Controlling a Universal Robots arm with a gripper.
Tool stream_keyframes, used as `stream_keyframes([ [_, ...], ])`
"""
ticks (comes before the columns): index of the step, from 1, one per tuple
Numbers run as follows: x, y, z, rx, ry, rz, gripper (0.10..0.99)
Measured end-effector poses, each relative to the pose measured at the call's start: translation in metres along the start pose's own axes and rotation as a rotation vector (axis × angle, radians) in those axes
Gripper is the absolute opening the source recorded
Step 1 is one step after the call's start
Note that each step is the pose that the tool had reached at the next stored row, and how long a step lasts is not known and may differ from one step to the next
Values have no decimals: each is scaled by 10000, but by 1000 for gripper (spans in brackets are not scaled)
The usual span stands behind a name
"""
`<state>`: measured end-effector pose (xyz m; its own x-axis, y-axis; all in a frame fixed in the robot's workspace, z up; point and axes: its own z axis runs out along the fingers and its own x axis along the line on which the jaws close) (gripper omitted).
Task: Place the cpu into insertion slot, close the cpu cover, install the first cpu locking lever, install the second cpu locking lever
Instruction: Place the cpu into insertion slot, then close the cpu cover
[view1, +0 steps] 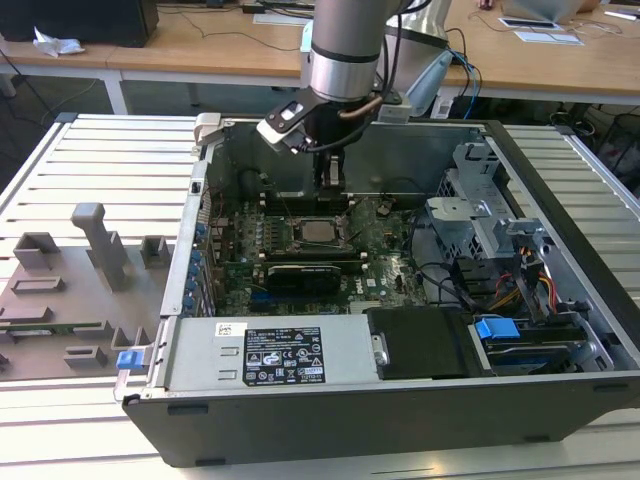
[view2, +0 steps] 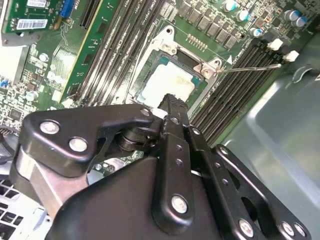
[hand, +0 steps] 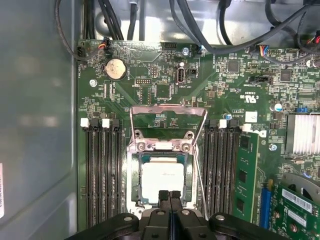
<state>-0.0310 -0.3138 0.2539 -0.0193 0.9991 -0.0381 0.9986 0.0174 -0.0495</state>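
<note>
Closing the cpu cover (hand: 167, 109) is judged to be the step in hand. The cpu (hand: 162, 179) already lies flat in the insertion slot (hand: 133, 180), silver top upward, square to the metal rim.

In the first wrist view the cover stands raised off its hinge side. Bare green motherboard (hand: 165, 80) shows through its open middle, so it is not yet down over the chip. In the second wrist view one thin locking lever (view2: 250, 66) juts free, out past the socket over the memory slots (view2: 235, 80). It is judged unlatched.

The gripper (hand: 169, 196) hangs over the chip. Its fingertips are pressed together with nothing between them. Whether they touch the chip or the rim cannot be told.

Requirement for the next move, as a judgement:
- The closed tips must meet the frame's free edge, not the chip.
- They must swing the frame down about its hinge until it lies flat.
- The path must keep clear of the loose lever beside the socket.
</note>
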Motion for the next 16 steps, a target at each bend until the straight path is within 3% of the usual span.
stream_keyframes([
  [4, -2, -2, -35, 1, -2, 0, 106],
  [16, -1, -2, -40, 1, -1, -1, 106],
])
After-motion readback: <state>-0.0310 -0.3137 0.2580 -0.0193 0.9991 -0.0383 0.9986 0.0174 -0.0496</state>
